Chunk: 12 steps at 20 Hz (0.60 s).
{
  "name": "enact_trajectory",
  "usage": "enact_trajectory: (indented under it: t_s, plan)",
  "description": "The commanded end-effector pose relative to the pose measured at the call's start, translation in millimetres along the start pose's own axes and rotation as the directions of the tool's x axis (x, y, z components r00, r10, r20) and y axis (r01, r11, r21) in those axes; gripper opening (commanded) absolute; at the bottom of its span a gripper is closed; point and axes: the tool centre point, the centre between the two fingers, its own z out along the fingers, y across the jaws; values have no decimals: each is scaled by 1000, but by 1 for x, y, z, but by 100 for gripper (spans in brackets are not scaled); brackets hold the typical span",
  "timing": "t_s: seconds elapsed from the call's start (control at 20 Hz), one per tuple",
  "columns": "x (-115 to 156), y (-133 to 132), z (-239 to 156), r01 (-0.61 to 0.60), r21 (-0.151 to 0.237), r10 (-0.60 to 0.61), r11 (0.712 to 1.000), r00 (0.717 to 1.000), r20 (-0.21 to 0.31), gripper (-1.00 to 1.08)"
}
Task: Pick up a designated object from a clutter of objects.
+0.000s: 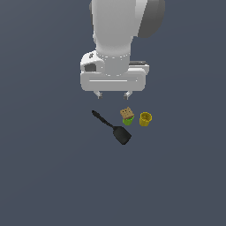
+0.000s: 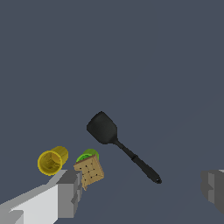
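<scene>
The tan dotted square block leans on the small green cup; in the wrist view the block covers most of the green cup. The yellow cup stands just to the exterior view's right of them and shows its open top in the wrist view. The black spatula lies to their left; it also shows in the wrist view. My gripper hangs open and empty above the clutter, apart from it; one finger shows beside the block.
The objects sit on a flat dark grey-blue floor. My white arm fills the upper middle of the exterior view. Nothing else stands around the small group.
</scene>
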Motion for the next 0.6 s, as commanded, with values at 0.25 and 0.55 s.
enact_trajectory:
  t_s: [0.25,0.55]
  plan:
    - [2,7,-6,-35,14,35,999,999,-10,100]
    - [4,15,-16,-75,28,76,997,997,-19,100]
